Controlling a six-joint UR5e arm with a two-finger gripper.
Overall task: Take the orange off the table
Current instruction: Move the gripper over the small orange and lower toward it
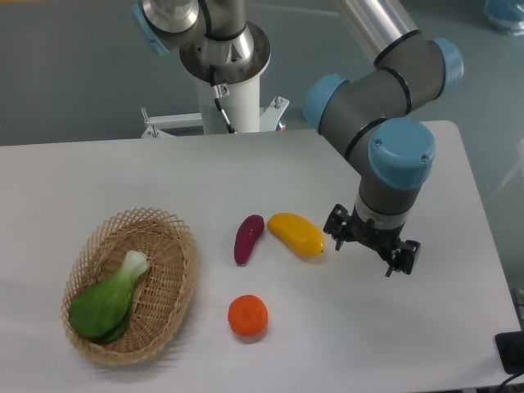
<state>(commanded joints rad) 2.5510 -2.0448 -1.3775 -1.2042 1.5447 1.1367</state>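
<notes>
— Where do we find the orange (247,316)?

— On the white worktop (98,176), near its front edge, free of any grip. It's round, so we see no long axis; which way its top faces is hard to tell.

— Around it?

— Behind it lie a purple eggplant (248,239) and a yellow mango (298,234); left, a wicker basket (168,282) holding a green vegetable (108,301).

— And the tool (371,244)?

— Up right, beside the mango, well apart from the orange, fingers spread, holding nothing. A dark object (511,352) is cut off at the right edge.
</notes>
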